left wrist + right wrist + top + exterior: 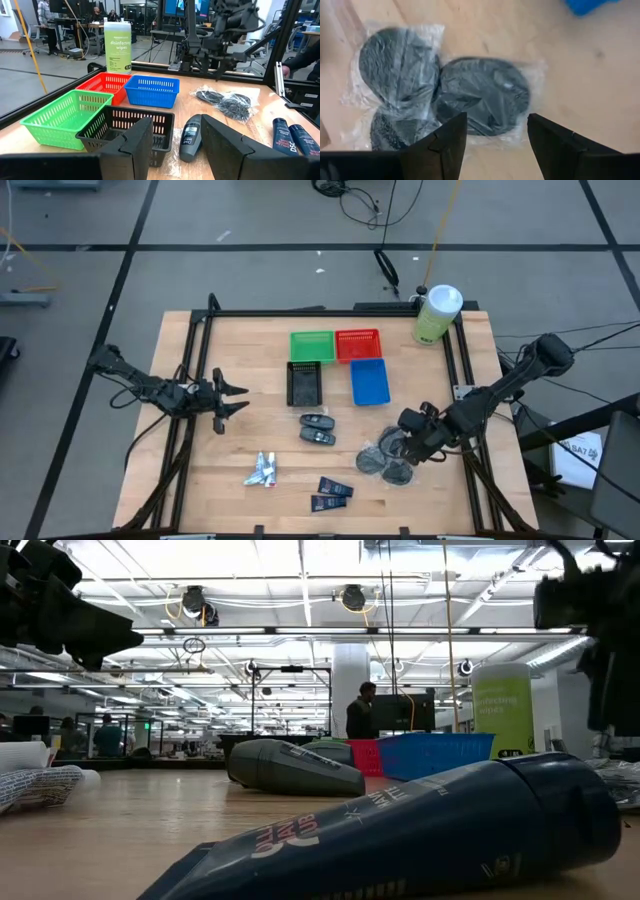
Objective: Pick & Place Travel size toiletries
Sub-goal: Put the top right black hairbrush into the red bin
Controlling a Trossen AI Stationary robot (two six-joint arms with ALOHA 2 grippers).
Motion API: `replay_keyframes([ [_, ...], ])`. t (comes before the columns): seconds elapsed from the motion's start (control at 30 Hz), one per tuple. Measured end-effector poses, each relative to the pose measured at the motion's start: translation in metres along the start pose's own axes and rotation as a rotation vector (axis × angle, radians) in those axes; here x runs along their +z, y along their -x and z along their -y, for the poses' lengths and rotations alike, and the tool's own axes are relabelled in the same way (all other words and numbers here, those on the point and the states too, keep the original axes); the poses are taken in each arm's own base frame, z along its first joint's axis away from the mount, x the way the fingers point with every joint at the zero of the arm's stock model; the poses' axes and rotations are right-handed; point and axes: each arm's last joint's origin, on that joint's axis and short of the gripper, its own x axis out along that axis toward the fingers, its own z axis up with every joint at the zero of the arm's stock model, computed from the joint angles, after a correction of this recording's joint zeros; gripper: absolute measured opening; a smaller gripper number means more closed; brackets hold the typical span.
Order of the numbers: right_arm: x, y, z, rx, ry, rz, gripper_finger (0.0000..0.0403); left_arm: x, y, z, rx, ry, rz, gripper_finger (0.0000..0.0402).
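Three grey round discs (482,95) in clear bags lie flat near the table's right side (385,455). My right gripper (497,140) is open just above them (410,442), pointing down, with no touch showing. Two black oval pieces (318,428) lie mid-table. Silver-white mini tubes (262,470) and two dark navy packets (330,493) lie by the near edge. My left gripper (225,398) is open above the table's left part, facing the black bin (135,125).
Green bin (311,345), red bin (358,343), black bin (304,383) and blue bin (369,381) stand in the far middle. A pale-green wipes bottle (437,313) stands at the far right corner. A dark frame (190,380) rims the table. People show in the room beyond.
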Motion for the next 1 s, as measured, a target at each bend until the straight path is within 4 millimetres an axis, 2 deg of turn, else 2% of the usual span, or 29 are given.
replay_keyframes([
  [0.2,-0.01,-0.019,0.01,0.025,-0.016,0.009,0.0197,0.0,0.0,0.0,0.0,0.0,0.0,0.0163],
  [0.47,-0.01,-0.025,0.018,-0.006,-0.026,-0.003,0.0196,0.0,0.0,0.0,0.0,0.001,0.0,0.0163],
  [0.6,-0.01,-0.021,0.018,0.064,-0.034,-0.08,0.0196,0.0,0.0,0.0,0.0,0.0,0.0,0.0163],
  [0.87,-0.007,-0.007,0.023,0.116,-0.064,-0.059,0.0196,0.0,0.0,0.0,0.0,-0.013,0.0,0.0163],
  [1.0,-0.007,-0.002,0.03,0.089,-0.095,-0.071,0.0196,0.0,0.0,0.0,0.0,-0.013,0.0,0.0163],
])
